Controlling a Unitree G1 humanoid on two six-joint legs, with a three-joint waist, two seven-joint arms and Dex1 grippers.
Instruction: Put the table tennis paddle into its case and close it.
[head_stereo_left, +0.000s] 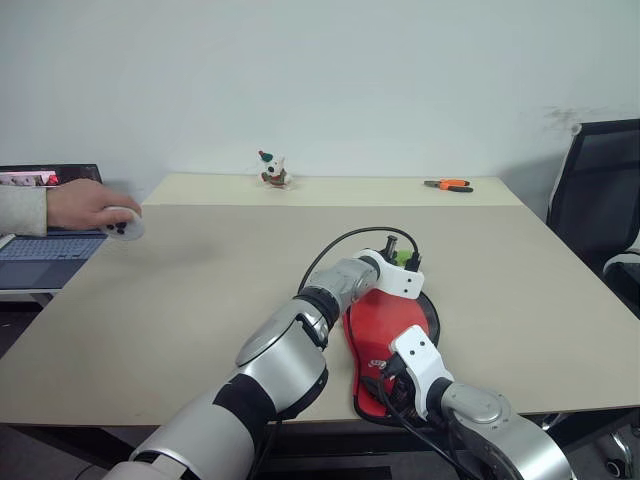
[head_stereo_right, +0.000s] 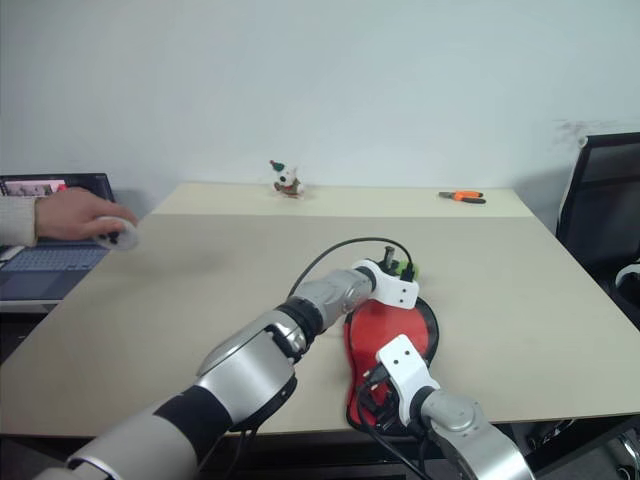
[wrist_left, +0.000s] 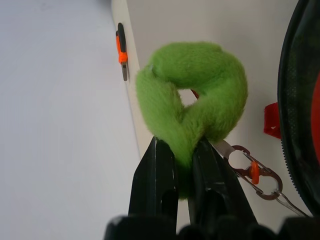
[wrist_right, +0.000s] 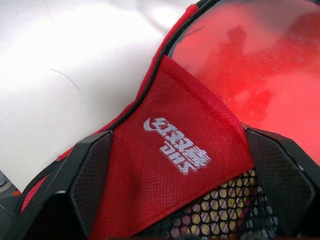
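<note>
The black case (head_stereo_left: 432, 320) lies open near the table's front edge, right of the middle. The table tennis paddle (head_stereo_left: 378, 322) rests in it with its red face (wrist_right: 250, 60) up; the handle is hidden. At the case's far end my left gripper (wrist_left: 182, 145) is shut on the fluffy green ring tag (wrist_left: 200, 75), which hangs from a metal clip (wrist_left: 255, 172). My right gripper (wrist_right: 177, 145) stands open at the near end. Its fingers (wrist_right: 95, 170) straddle the case's red inner panel (wrist_right: 165, 95) with the white logo and the mesh below it.
A person's hand (head_stereo_left: 85, 203) holds a small white device at the table's left edge, over a laptop (head_stereo_left: 40, 255). A small toy figure (head_stereo_left: 272, 170) and orange-handled pliers (head_stereo_left: 448, 185) lie at the far edge. A black chair (head_stereo_left: 600, 200) stands to the right.
</note>
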